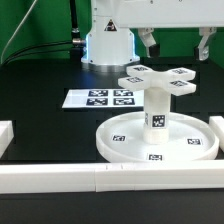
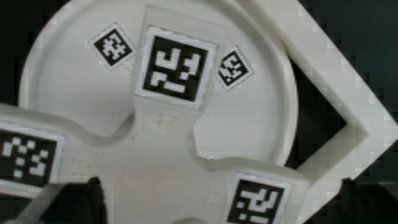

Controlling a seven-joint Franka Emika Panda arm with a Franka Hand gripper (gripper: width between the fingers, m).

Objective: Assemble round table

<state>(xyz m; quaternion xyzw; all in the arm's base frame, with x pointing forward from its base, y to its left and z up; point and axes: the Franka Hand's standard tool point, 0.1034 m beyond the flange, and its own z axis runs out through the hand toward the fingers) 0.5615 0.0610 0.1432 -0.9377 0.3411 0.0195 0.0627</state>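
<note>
the arm hangs above the back of the black table, wrist pointing down. the gripper is spread wide, both fingers apart, and it holds nothing; it stands above and a little behind the cross-shaped piece.

there is one round disc, lying flat near the front border bars. one thick leg stands upright in the disc's middle. one cross-shaped piece sits on top of the leg. one marker board lies flat, to the exterior view's left of the disc.

the wrist view shows the cross-shaped piece close, with tags.
</note>
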